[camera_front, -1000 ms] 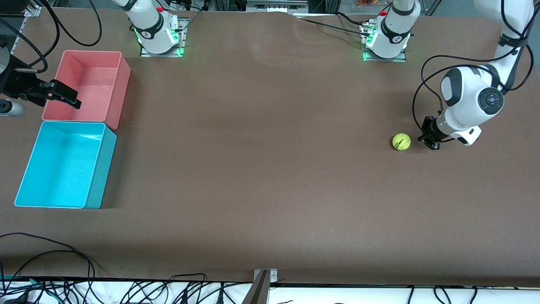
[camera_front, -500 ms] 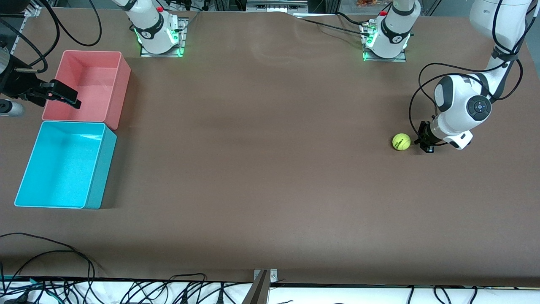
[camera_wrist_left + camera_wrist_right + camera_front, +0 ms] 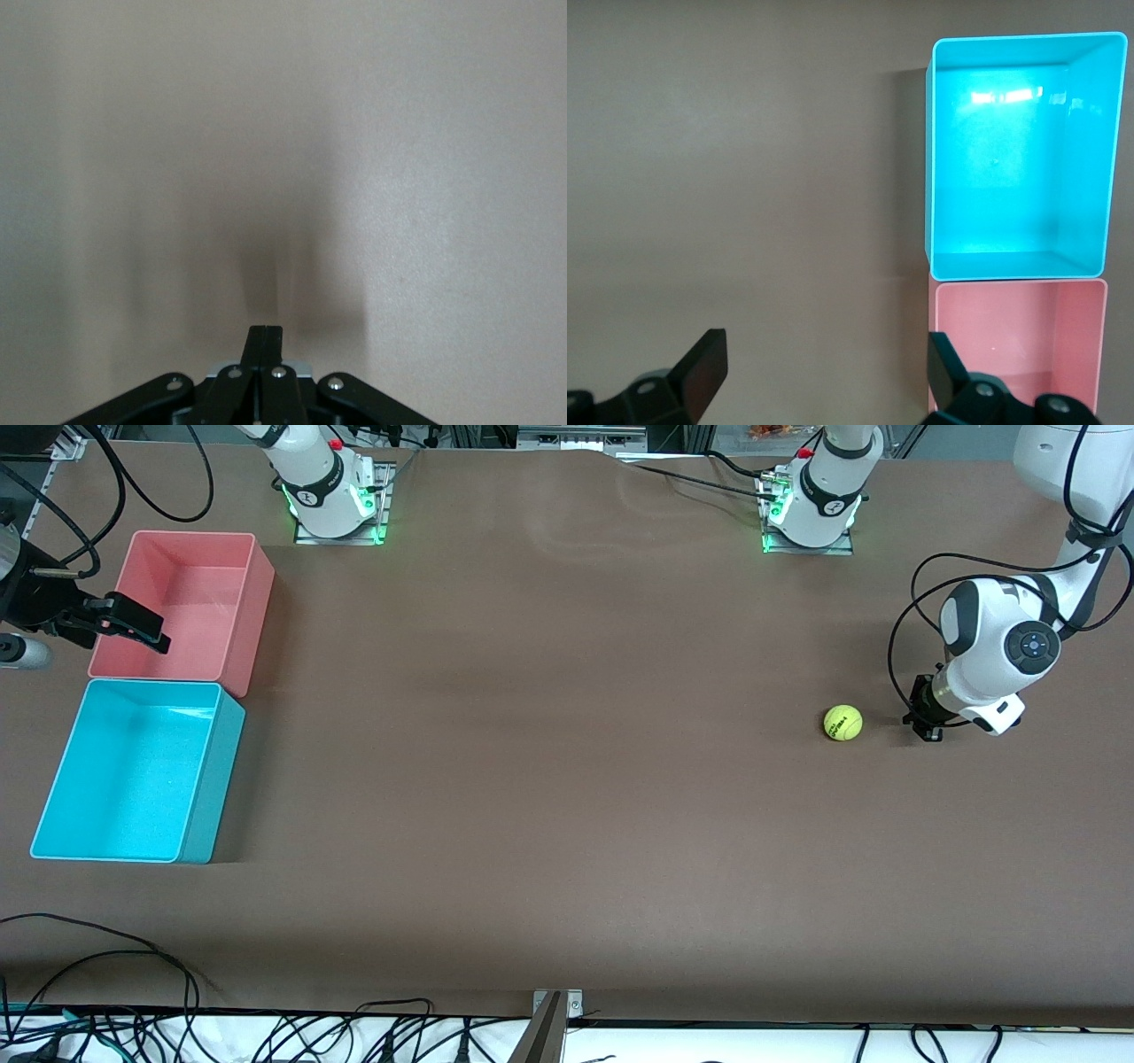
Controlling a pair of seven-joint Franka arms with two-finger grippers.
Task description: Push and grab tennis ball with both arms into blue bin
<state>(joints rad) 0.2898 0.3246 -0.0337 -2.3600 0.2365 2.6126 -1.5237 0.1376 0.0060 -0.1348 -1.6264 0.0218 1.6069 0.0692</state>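
Tennis ball [image 3: 842, 722] on bench [image 3: 567, 797], toward L arm's end, clear of edges. L gripper [image 3: 925, 721] low beside it, fingers pressed together, nothing held. R gripper [image 3: 133, 624] spread wide, empty, over pink bin [image 3: 252, 602]'s edge; blue bin [image 3: 211, 779] adjoins at R-arm end.

Brown matte table [image 3: 549, 797], cable tangle [image 3: 266, 1036] along its near edge
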